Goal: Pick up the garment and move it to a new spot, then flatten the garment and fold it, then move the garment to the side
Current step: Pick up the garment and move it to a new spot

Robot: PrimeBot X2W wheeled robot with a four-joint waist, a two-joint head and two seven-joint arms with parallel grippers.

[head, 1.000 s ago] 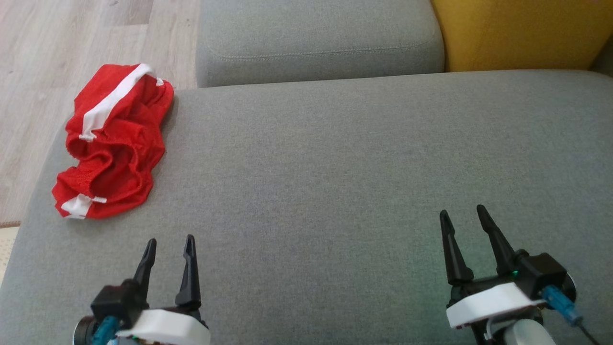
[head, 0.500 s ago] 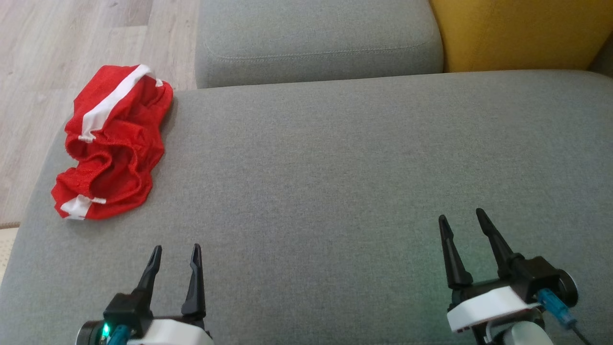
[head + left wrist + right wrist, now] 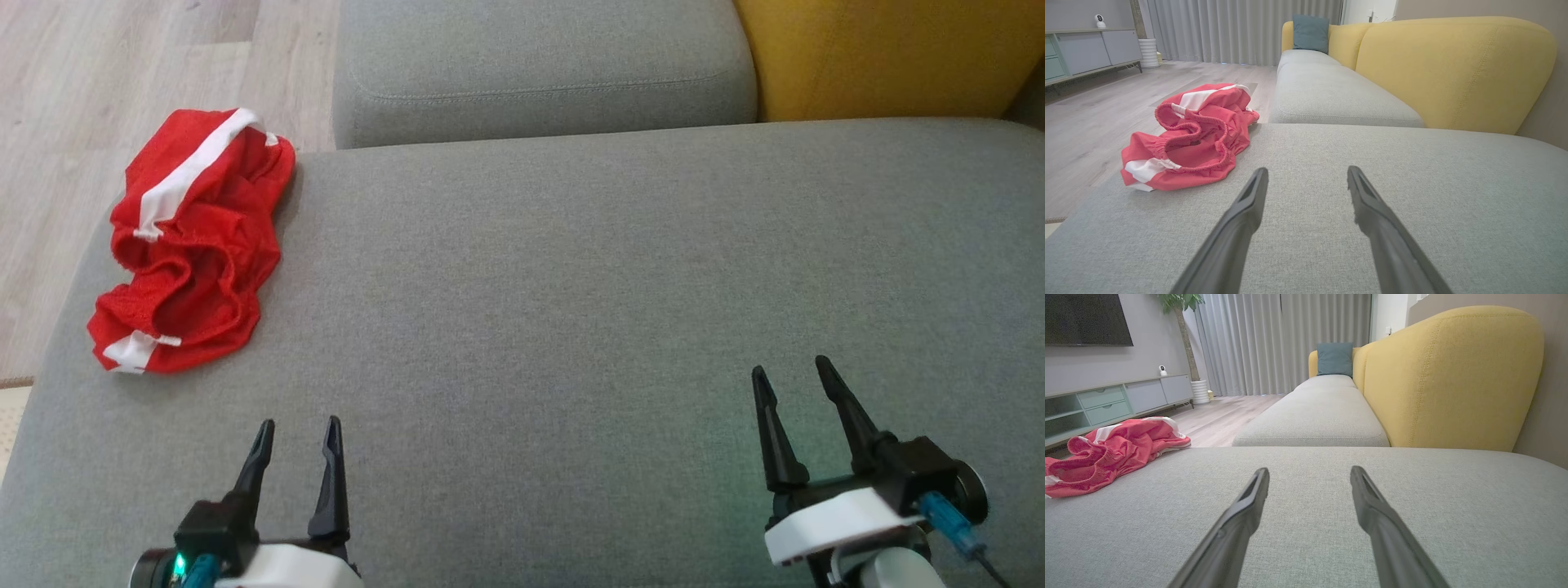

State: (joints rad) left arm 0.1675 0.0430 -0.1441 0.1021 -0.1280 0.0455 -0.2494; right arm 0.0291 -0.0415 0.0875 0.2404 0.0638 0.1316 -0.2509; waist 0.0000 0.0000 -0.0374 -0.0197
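Observation:
The garment (image 3: 192, 245) is a crumpled red piece with white stripes, lying at the far left edge of the grey sofa seat (image 3: 612, 269). It also shows as the garment (image 3: 1192, 134) in the left wrist view and the garment (image 3: 1106, 453) in the right wrist view. My left gripper (image 3: 298, 425) hovers open near the seat's front left, a short way below the cloth and apart from it. My right gripper (image 3: 790, 366) stands open at the front right, far from the cloth. Nothing lies between either pair of fingers.
A second grey seat cushion (image 3: 543, 69) adjoins at the back, with a yellow backrest (image 3: 890, 57) at the back right. Wooden floor (image 3: 122, 73) lies beyond the seat's left edge. A low cabinet (image 3: 1114, 400) stands across the room.
Both grippers have stayed almost where they were. The garment has not moved, and both grippers stay open.

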